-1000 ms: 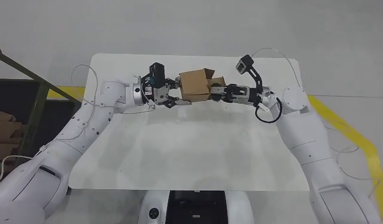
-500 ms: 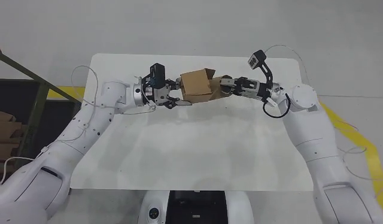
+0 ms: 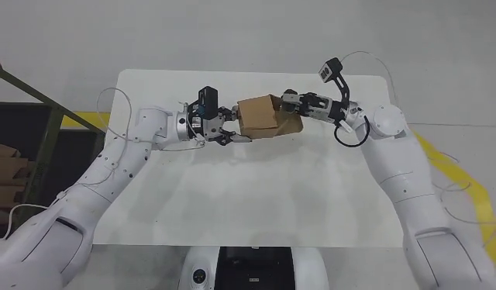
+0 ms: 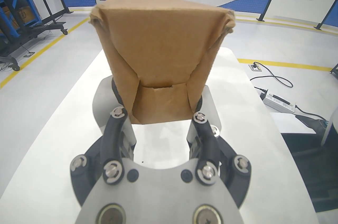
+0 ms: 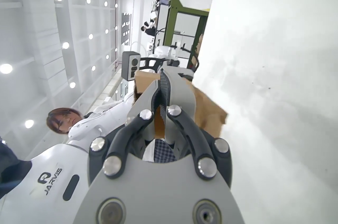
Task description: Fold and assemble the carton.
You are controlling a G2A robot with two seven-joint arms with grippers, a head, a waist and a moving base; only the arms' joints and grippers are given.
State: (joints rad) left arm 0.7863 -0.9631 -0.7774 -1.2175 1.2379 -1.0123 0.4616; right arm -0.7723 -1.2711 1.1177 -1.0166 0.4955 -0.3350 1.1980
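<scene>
A brown carton [image 3: 262, 116] hangs above the back middle of the white table [image 3: 232, 205], between both arms. My left gripper [image 3: 232, 127] grips its near end. In the left wrist view the fingers [image 4: 117, 101] flank the carton [image 4: 161, 42] on both sides, where folded flaps meet at a seam. My right gripper [image 3: 288, 104] is at the carton's opposite, far-right corner. In the right wrist view that gripper [image 5: 162, 77] is shut with a strip of brown cardboard showing behind its pads, and a loose flap [image 5: 208, 108] sticks out beside it.
The table's front half lies bare below the arms. A dark rack [image 3: 31, 135] stands off the table's left side. A power adapter with a cable [image 4: 280, 102] lies on the floor beside the table.
The right gripper has swung from the carton's side up to its far-right corner. The raised flap has come down. The carton and left gripper have shifted slightly right.
</scene>
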